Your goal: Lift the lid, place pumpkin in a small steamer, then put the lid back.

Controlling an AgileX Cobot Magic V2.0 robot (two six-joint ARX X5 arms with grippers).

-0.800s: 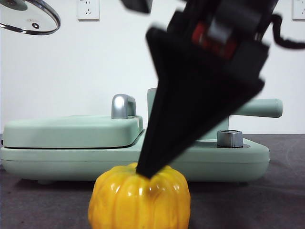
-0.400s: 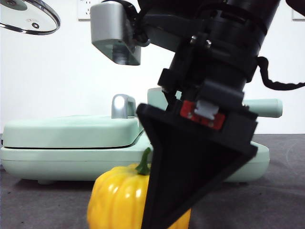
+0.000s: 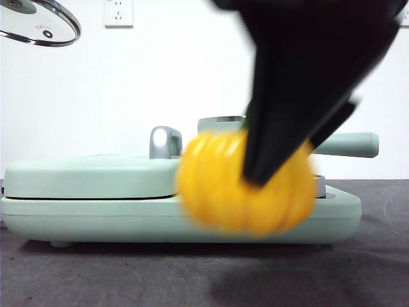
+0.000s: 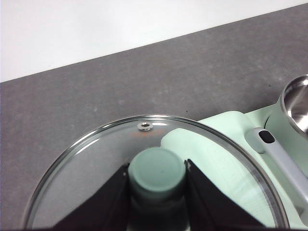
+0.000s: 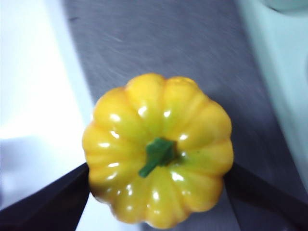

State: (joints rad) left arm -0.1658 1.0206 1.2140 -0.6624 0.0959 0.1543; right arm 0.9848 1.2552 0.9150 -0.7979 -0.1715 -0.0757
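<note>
My right gripper (image 3: 281, 166) is shut on the glossy yellow-orange pumpkin (image 3: 239, 185) and holds it in the air in front of the appliance; the pumpkin (image 5: 159, 149) fills the right wrist view, green stem up, between the black jaws. My left gripper (image 4: 156, 192) is shut on the mint green knob of the glass lid (image 4: 144, 144). The lid (image 3: 38, 22) hangs high at the front view's top left. The small steamer (image 3: 220, 123) stands behind the pumpkin, its steel rim and long handle (image 3: 348, 144) showing, mostly hidden by the arm. Its open rim (image 4: 296, 103) also shows in the left wrist view.
A wide flat mint green appliance (image 3: 96, 192) with a closed cover and a silver latch (image 3: 165, 142) stands across the dark table (image 3: 96, 275). A silver dial (image 3: 318, 185) peeks out behind the pumpkin. A white wall with outlets is behind.
My right gripper has closed on the pumpkin and lifted it off the table, up and to the right, to about the appliance's height. The lid stays held at the top left.
</note>
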